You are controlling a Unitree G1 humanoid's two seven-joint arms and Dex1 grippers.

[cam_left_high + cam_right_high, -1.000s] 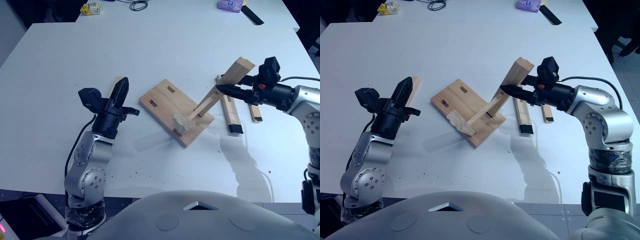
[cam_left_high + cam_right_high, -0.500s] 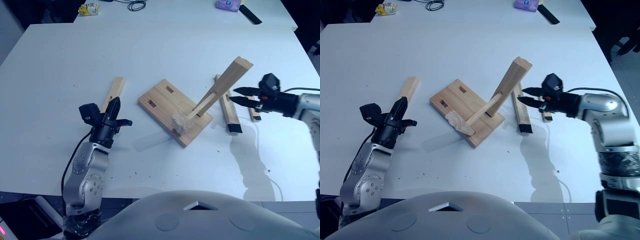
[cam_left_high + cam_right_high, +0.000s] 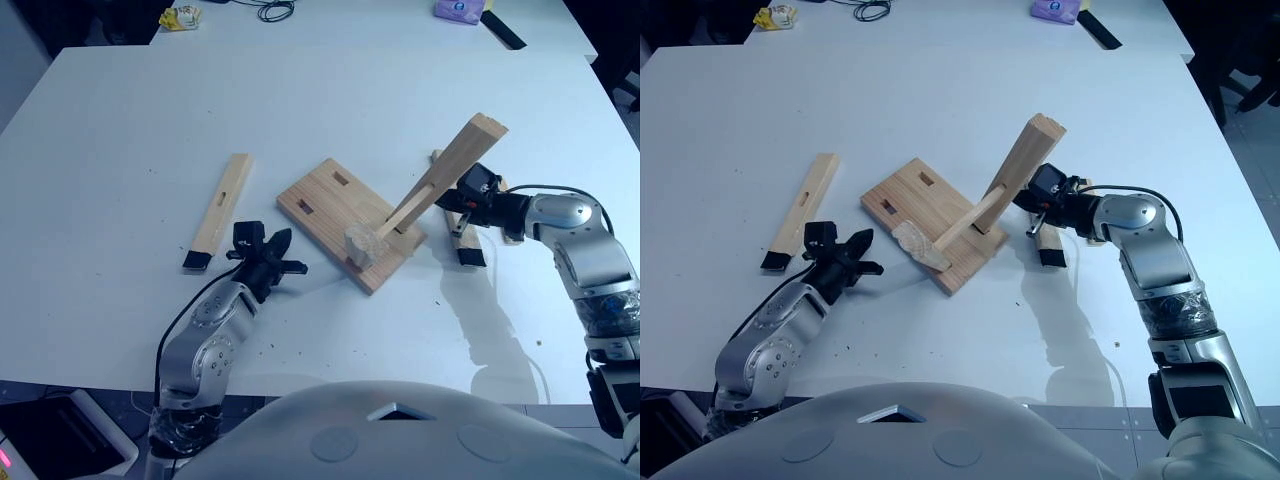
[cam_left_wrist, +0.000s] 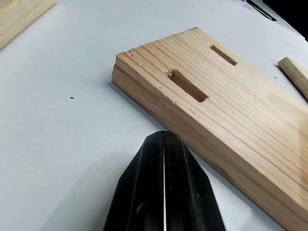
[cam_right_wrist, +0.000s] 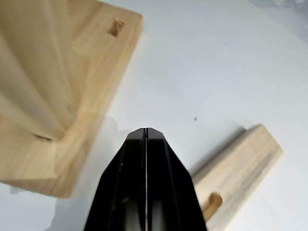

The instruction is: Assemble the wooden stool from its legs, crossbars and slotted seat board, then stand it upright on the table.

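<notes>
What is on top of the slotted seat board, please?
One wooden leg stands tilted in the seat board, joined by a crossbar to a second standing leg; the inserted ends are hidden.

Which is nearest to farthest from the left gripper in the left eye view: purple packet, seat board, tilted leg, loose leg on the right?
1. Seat board, just ahead of the left gripper.
2. Tilted leg, standing in the board's right end.
3. Loose leg, flat beside the right gripper.
4. Purple packet, far back on the right.
</notes>
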